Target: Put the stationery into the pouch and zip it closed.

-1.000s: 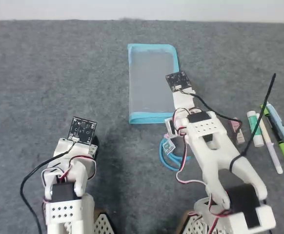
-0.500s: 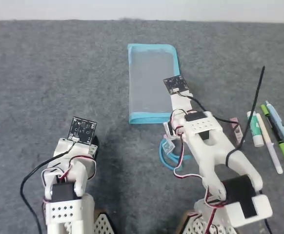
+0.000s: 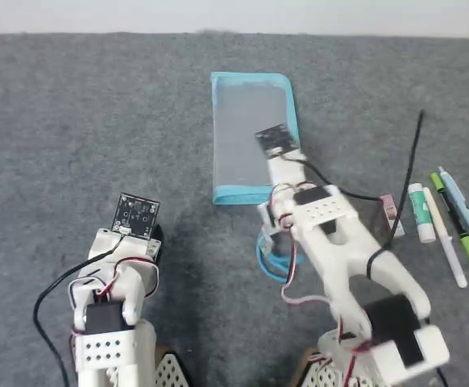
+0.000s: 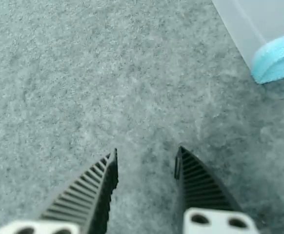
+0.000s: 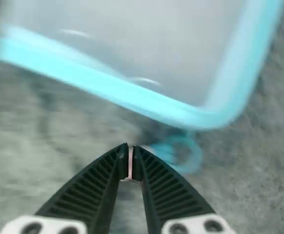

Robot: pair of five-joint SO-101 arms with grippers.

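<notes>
The translucent pouch point(image 3: 249, 133) with light-blue trim lies flat at the middle back of the grey mat. My right gripper point(image 5: 130, 148) hangs just off the pouch's near right corner point(image 5: 215, 114). It is shut on a thin pale tab, and a blue cord loop point(image 5: 181, 152) lies just past the fingertips. From above, the right arm point(image 3: 311, 211) covers that corner, with the loop point(image 3: 268, 256) beside it. Several pens and markers point(image 3: 446, 219) lie in a row at the right, with a small pinkish piece point(image 3: 390, 210) next to them. My left gripper point(image 4: 147, 158) is open over bare mat, near the pouch's corner point(image 4: 273, 63).
The left arm point(image 3: 118, 282) stands at the front left. The grey mat point(image 3: 73, 121) ends at a pale wall along the back. Black cables trail from both arms.
The right arm has swung left along the pouch's near edge, and the blue loop has shifted left with it. The left arm, the pouch and the pens have stayed put.
</notes>
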